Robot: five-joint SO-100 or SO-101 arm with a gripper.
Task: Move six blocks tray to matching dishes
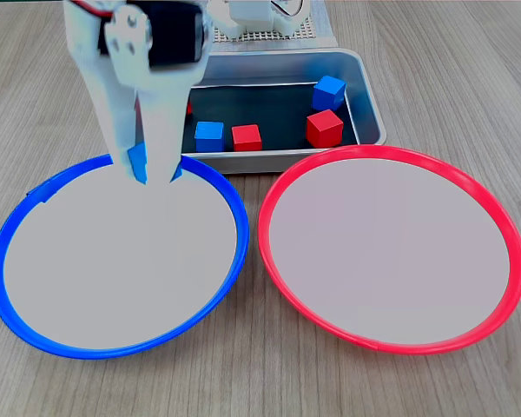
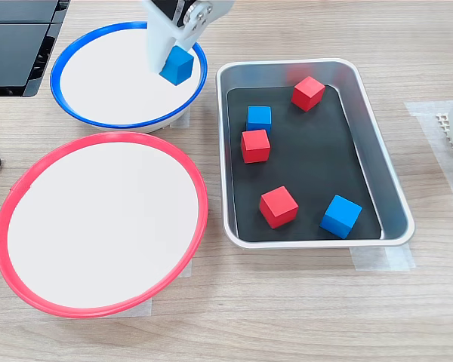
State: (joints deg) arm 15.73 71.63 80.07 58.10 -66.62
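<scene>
My white gripper (image 1: 152,172) (image 2: 174,66) is shut on a blue cube (image 1: 139,163) (image 2: 177,65) and holds it low over the far part of the blue-rimmed dish (image 1: 241,228) (image 2: 54,79). The red-rimmed dish (image 1: 262,228) (image 2: 106,138) beside it has nothing in it. The silver tray (image 1: 373,95) (image 2: 377,151) holds two blue cubes (image 2: 259,118) (image 2: 340,216) and three red cubes (image 2: 308,93) (image 2: 255,145) (image 2: 278,207). In a fixed view my arm partly hides one red cube (image 1: 188,109).
The arm's white base (image 1: 260,17) stands just behind the tray. A black flat device (image 2: 15,38) lies beside the blue dish. Tape strips (image 2: 381,256) fix the tray to the wooden table (image 1: 451,52).
</scene>
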